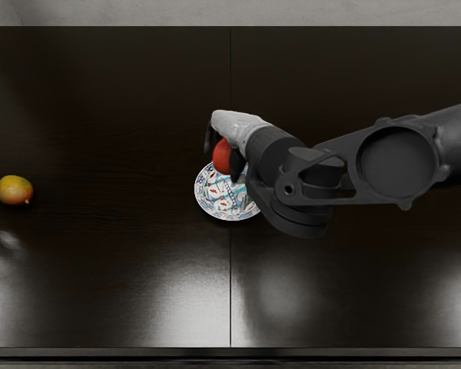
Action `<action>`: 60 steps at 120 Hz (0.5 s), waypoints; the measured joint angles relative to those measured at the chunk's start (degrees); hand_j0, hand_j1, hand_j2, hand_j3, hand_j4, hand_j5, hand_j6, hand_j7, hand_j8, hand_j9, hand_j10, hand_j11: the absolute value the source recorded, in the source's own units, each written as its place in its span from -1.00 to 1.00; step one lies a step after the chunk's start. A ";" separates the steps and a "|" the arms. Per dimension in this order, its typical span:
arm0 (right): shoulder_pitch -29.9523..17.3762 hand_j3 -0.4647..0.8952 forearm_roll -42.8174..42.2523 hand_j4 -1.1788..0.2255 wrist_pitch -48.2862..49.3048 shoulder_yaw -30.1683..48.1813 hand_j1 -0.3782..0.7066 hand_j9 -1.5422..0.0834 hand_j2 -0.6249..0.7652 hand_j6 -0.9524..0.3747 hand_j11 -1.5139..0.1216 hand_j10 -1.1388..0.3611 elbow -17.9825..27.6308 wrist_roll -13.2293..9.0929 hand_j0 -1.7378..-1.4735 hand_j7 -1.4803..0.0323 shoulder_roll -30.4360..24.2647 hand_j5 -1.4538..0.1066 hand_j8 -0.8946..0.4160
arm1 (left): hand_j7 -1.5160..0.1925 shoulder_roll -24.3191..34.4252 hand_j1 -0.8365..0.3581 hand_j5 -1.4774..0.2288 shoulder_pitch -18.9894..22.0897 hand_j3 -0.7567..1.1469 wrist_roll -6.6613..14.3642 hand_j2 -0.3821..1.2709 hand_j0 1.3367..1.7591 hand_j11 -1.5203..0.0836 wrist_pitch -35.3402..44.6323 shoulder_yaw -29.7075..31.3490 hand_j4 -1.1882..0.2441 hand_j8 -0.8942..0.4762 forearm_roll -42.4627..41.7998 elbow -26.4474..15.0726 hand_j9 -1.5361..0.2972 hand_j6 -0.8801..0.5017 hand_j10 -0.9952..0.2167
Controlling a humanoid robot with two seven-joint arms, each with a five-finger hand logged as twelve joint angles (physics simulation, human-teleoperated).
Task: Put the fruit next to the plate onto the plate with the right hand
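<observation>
A red fruit (222,157) is held in my right hand (229,150), whose fingers are curled around it. The hand and fruit hover over the far edge of a patterned blue-and-white plate (219,196) near the table's middle. My right arm (392,165) comes in from the right edge and hides the plate's right part. A yellow-orange mango (14,190) lies far away at the table's left edge. The left arm is out of sight.
The dark glossy table (230,292) spreads all around, with a seam running down its middle. Its far edge meets a pale wall at the top.
</observation>
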 joint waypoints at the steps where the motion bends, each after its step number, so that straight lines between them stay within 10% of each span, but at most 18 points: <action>1: 0.04 -0.32 0.05 -0.21 0.00 0.02 0.13 -0.17 0.21 -0.32 -0.19 -0.28 -0.13 0.00 -0.38 -0.16 0.19 -0.26 -0.25 | 0.42 0.00 0.52 0.38 0.00 -0.21 0.00 -0.48 0.52 0.52 0.00 0.00 0.34 -0.03 0.00 0.00 0.35 -0.06 0.26; 60: -5.82 -0.32 -0.20 -0.25 -0.09 -1.08 0.16 -0.15 0.22 -0.30 -0.19 -0.27 -10.28 -0.03 -0.37 -0.16 4.76 -0.22 -0.25 | 0.42 0.00 0.52 0.38 0.00 -0.21 0.00 -0.48 0.52 0.52 -0.02 0.06 0.34 -0.03 0.00 0.00 0.35 -0.06 0.26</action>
